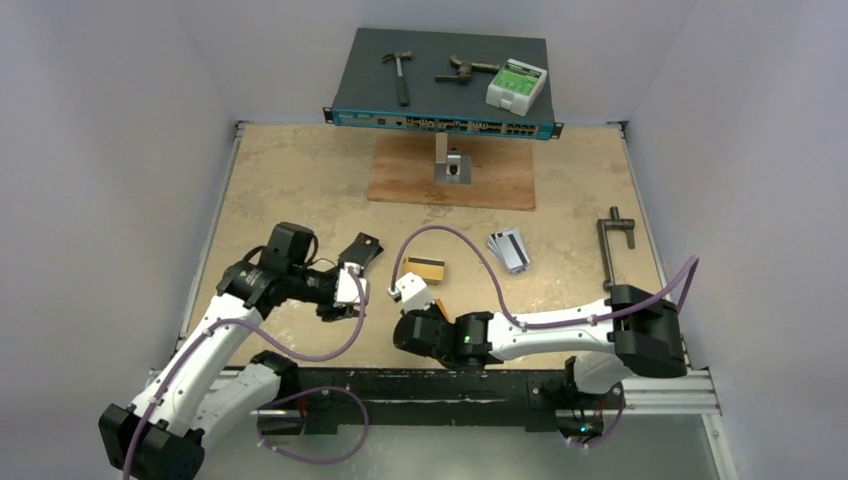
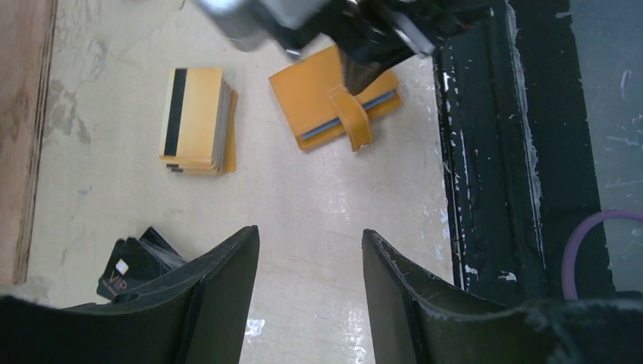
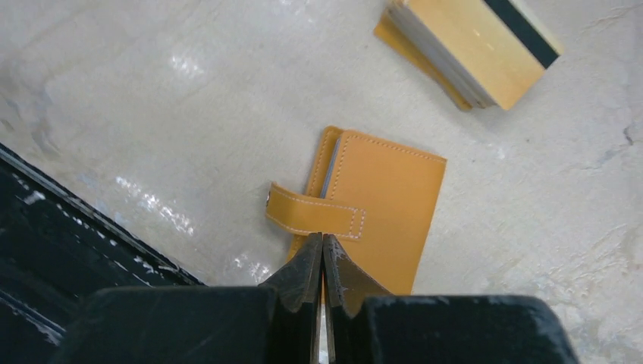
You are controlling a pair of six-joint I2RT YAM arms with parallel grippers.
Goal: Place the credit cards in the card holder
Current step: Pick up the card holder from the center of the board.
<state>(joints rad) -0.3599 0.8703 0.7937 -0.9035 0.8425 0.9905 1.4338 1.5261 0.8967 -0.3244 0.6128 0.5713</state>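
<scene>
From above, the yellow cards (image 1: 428, 268) are seen stacked on the counter (image 1: 290, 180). The grey cards (image 1: 508, 250) are fanned out further to the right. The ends of the left arm (image 1: 230, 330) and the right arm (image 1: 560, 335) are close together near the front. The card holder is hidden under the right arm's end here. The two arms could be bumped together if both are moved in at once.

In the left wrist view, the left fingers (image 2: 227, 296) are spread wide apart and nothing is held. The card holder (image 2: 315, 91) is seen lying flat on the counter ahead of them, just beside the yellow cards and near the black front rail (image 2: 478, 152). Its snap tab (image 2: 352, 117) is undone and sticks out past its edge. A few black cards lie by one left finger and could be knocked if the fingers are lowered.

In the right wrist view, the right fingers (image 3: 303, 273) are pressed tight together with nothing seen between them. Their tips are at the holder's edge, just below the tab. Whether the holder is touched cannot be told. The holder is not pinned down, so it could be pushed along the smooth counter instead of opened. The tab is small and flat, so it could be missed. The cards are thin, so they could be hard to lift, and the stack could be scattered.
</scene>
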